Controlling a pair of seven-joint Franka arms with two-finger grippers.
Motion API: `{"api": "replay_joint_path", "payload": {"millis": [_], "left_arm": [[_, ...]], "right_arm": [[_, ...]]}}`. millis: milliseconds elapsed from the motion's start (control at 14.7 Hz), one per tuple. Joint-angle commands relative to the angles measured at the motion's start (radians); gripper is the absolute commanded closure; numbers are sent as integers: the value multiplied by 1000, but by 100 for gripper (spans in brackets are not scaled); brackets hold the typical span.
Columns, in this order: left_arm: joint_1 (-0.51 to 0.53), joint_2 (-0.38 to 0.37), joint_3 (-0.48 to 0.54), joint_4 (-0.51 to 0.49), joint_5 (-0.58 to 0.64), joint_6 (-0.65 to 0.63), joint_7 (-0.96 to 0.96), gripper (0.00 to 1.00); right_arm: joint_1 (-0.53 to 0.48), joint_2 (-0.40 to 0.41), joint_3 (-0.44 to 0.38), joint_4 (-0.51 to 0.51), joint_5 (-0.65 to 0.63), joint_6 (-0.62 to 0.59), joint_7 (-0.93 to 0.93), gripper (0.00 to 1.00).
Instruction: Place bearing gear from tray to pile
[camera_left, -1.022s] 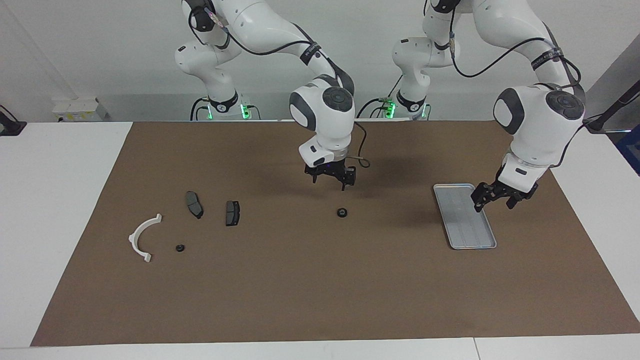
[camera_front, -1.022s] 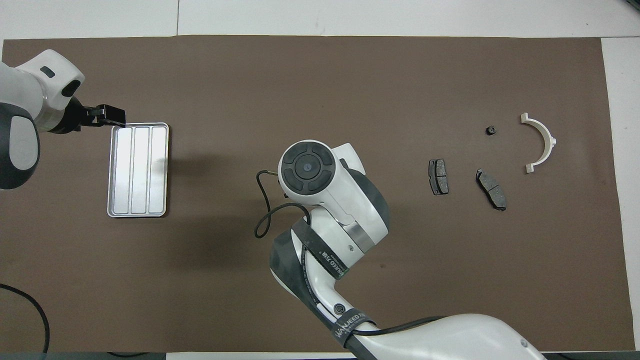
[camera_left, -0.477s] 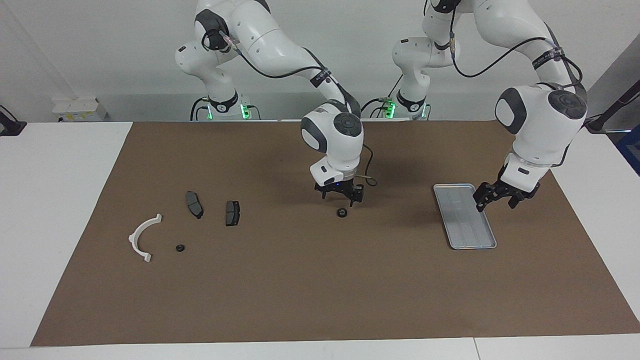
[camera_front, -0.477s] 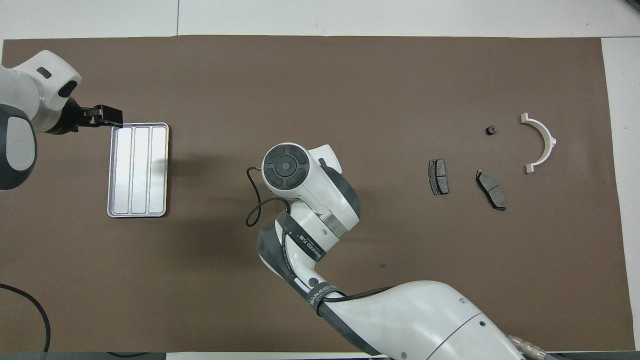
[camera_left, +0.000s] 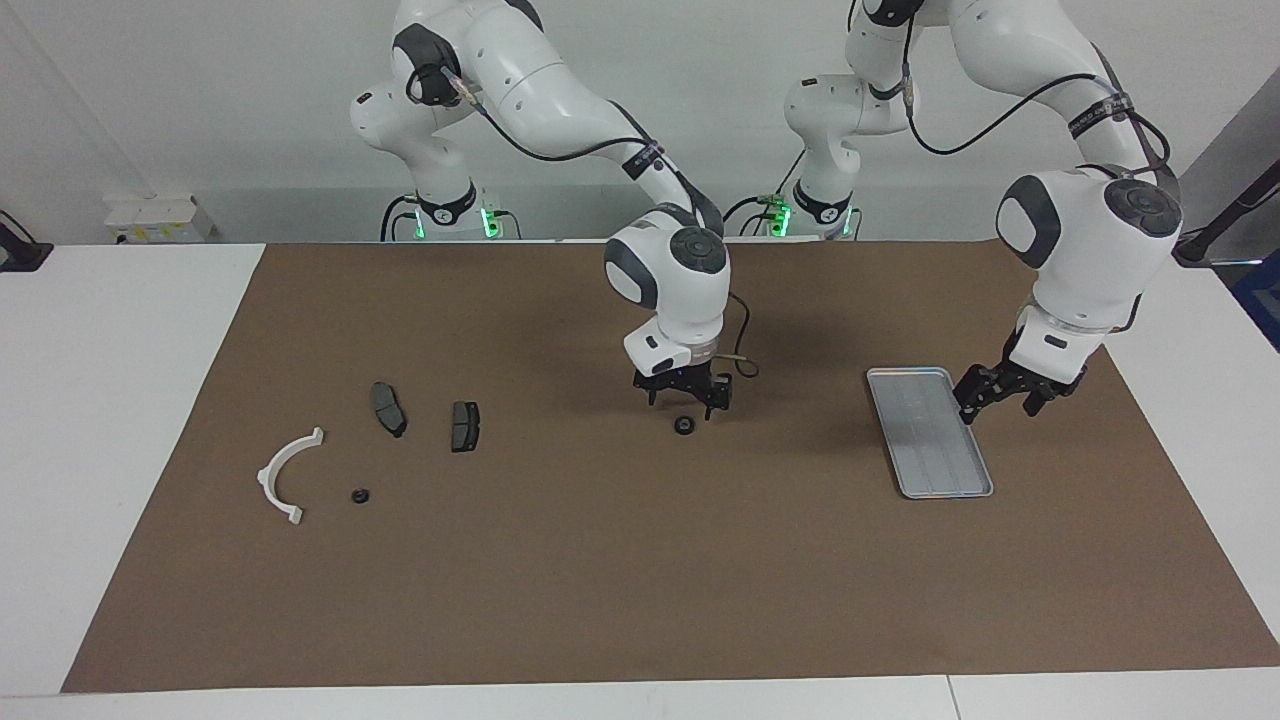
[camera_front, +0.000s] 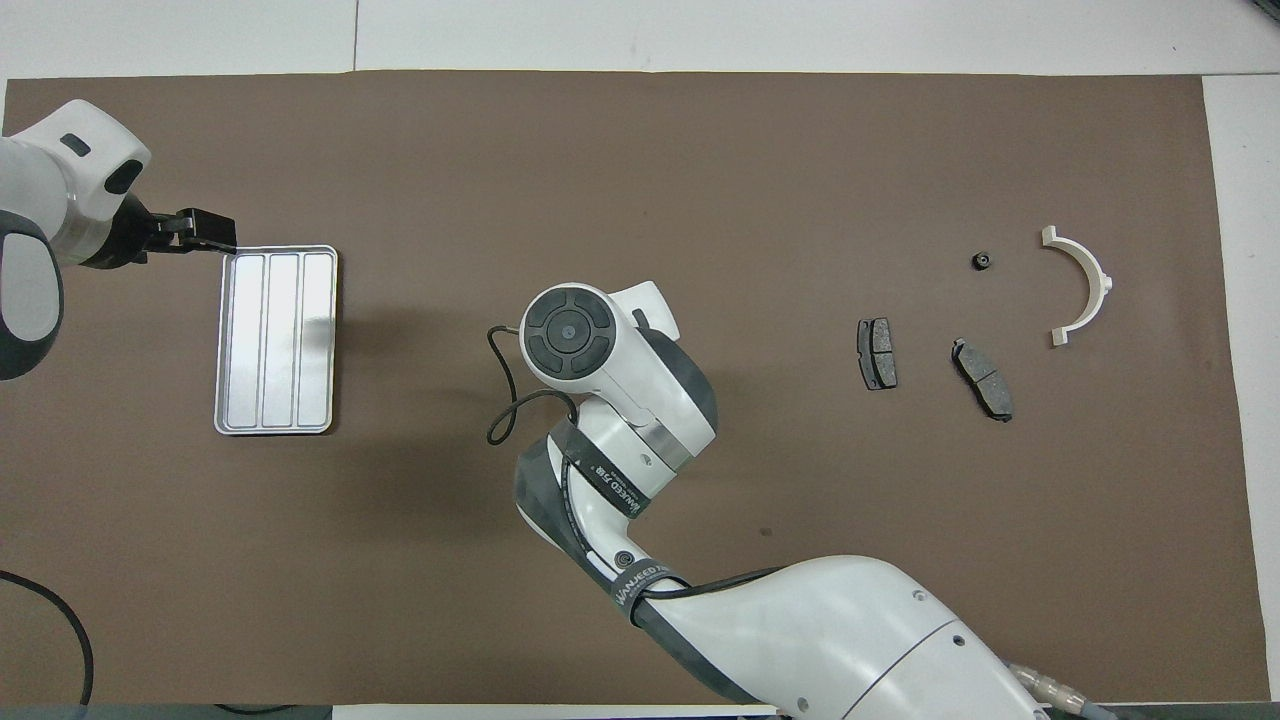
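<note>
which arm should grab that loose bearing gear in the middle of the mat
Right. Its open end effector hangs just above the bearing gear; the left end effector waits by the tray.

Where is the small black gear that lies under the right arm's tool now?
The black gear lies on the brown mat mid-table, just below the right tool, between the metal tray and the two dark pads.

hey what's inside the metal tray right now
Nothing shows in the tray: its ridged floor is bare in both views. The left gripper hangs open beside its rim, covering no part of the floor. One small black gear lies mid-mat under the open right gripper.
</note>
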Motion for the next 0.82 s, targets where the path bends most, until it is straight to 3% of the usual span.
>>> {"api": "replay_joint_path", "payload": {"millis": [0,477,613,749], "left_arm": [[6,-29,-4,-39,-16,25,20,0],[0,-31,-2,-42,-16,30,19,0],[0,-31,-2,-50,-16,33,19,0],[0,-32,-2,-51,-16,38,19,0]], "right_arm": [[6,28,0,12,-21,32,29,1],[7,42,0,4,-42,38,32,2],[10,44,0,0,-44,45,34,5],[12,45,0,-2,-44,44,34,15]]}}
